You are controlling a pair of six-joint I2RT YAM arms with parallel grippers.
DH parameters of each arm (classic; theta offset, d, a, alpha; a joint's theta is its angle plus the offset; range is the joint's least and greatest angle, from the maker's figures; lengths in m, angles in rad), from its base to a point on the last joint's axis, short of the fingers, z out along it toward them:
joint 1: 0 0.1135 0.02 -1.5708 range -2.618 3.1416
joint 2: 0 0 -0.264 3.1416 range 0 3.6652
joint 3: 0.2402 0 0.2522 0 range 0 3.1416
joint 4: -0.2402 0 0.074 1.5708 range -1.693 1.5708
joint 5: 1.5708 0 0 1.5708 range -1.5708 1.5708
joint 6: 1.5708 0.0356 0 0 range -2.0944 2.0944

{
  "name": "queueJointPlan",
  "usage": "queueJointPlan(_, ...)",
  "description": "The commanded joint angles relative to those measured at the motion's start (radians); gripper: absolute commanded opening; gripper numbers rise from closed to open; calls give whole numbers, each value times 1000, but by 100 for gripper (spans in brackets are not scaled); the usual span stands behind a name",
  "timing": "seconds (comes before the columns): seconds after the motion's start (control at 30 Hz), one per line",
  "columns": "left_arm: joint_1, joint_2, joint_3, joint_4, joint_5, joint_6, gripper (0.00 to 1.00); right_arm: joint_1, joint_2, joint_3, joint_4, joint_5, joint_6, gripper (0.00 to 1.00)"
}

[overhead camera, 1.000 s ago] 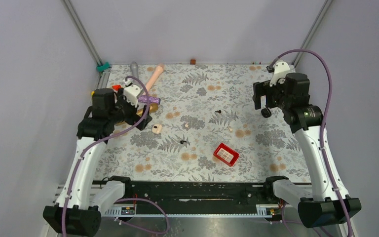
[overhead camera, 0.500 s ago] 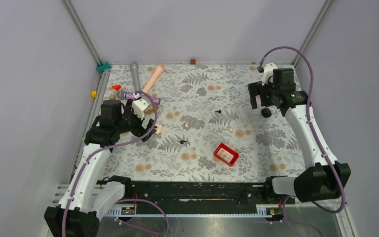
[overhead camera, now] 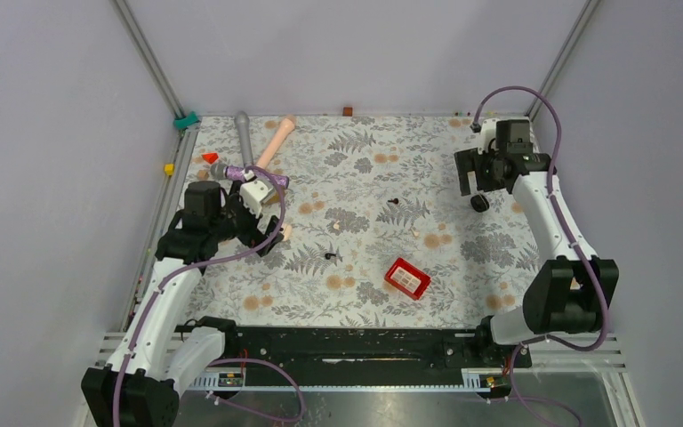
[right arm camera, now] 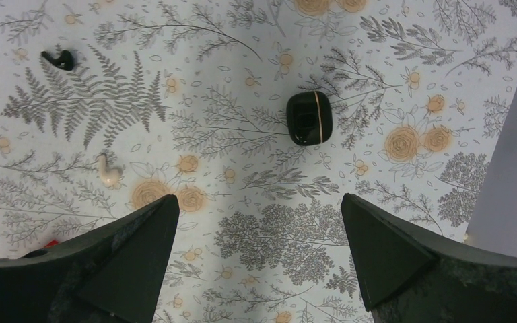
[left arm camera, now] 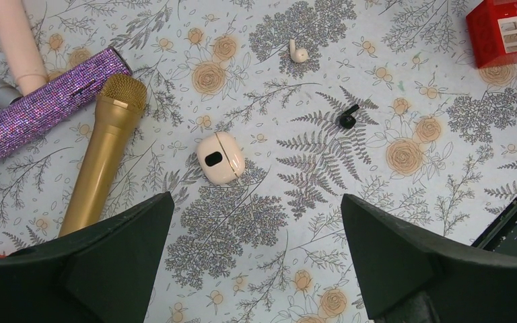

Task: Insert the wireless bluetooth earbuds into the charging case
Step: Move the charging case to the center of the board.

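A cream charging case (left arm camera: 220, 157) lies closed on the floral mat, just ahead of my open, empty left gripper (left arm camera: 256, 202); in the top view the case (overhead camera: 284, 233) peeks out beside that gripper (overhead camera: 265, 233). A cream earbud (left arm camera: 298, 51) and a black earbud (left arm camera: 347, 118) lie beyond it. A black charging case (right arm camera: 309, 117) lies ahead of my open, empty right gripper (right arm camera: 259, 202), which hovers over it at the right (overhead camera: 473, 184). Another black earbud (right arm camera: 58, 60) and cream earbud (right arm camera: 108, 173) lie to its left.
A red box (overhead camera: 406, 277) sits at mid-front. A gold microphone (left arm camera: 104, 151), a purple glitter microphone (left arm camera: 47, 108) and a pink tube (left arm camera: 17, 40) lie left of the cream case. Small red and yellow pieces sit at the far-left edge (overhead camera: 210, 157).
My left arm has lowered a little, its gripper staying beside the cream case. My right arm has lowered, its gripper staying near the black case.
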Motion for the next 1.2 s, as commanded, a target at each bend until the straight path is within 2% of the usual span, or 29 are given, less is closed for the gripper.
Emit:
queueJointPlan(0.0, 0, -17, -11, 50, 40, 8, 99, -55, 61, 61, -6, -10, 5, 99)
queueJointPlan(0.37, 1, -18, -15, 50, 43, 8, 99, -99, 224, 131, -28, 6, 40, 99)
queueJointPlan(0.63, 2, -19, -16, 50, 41, 9, 99, -103, 362, 214, -66, 34, 80, 95)
queueJointPlan(0.97, 5, -19, -18, 50, 43, 11, 98, -125, 600, 428, -192, 115, 123, 85)
queueJointPlan(1.17, 8, -16, -18, 50, 47, 12, 99, -127, 687, 483, -223, 137, 97, 87)
